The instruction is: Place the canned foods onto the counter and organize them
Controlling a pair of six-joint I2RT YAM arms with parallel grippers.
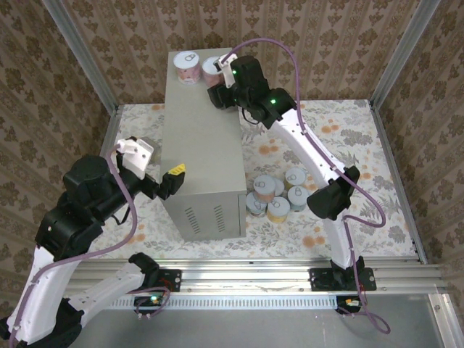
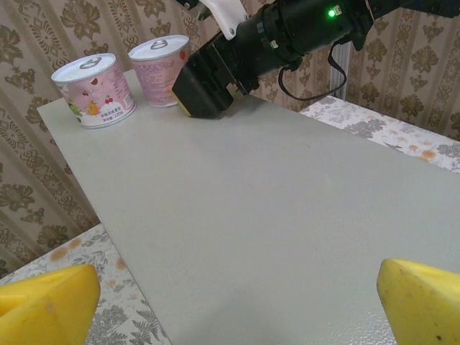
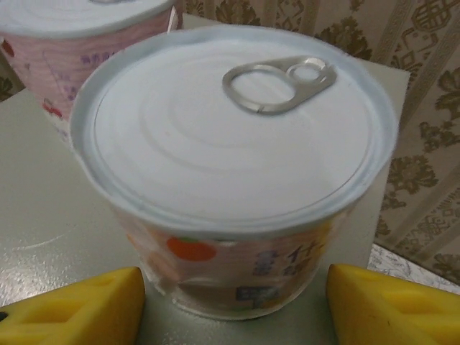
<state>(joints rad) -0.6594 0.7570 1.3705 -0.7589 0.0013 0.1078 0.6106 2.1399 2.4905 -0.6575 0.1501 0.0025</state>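
The left can [image 2: 93, 90] and right can [image 3: 230, 144] stand upright, tabs up, at the surface's [image 1: 203, 145] far end; their pink labels' writing is unreadable. The right pincer [image 3: 231, 305] gapes astride the right can's base; the left pincer [image 2: 237, 305] gapes empty.

The counter [image 2: 273, 215] is matt painted metal; the cans [image 3: 244, 269] have smooth, glossy white lids [image 3: 237, 144].

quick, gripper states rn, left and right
Left gripper: open, holding nothing.
Right gripper: astride a can on the counter; it is not gripping; cannot tell whether it is closing or has let go.
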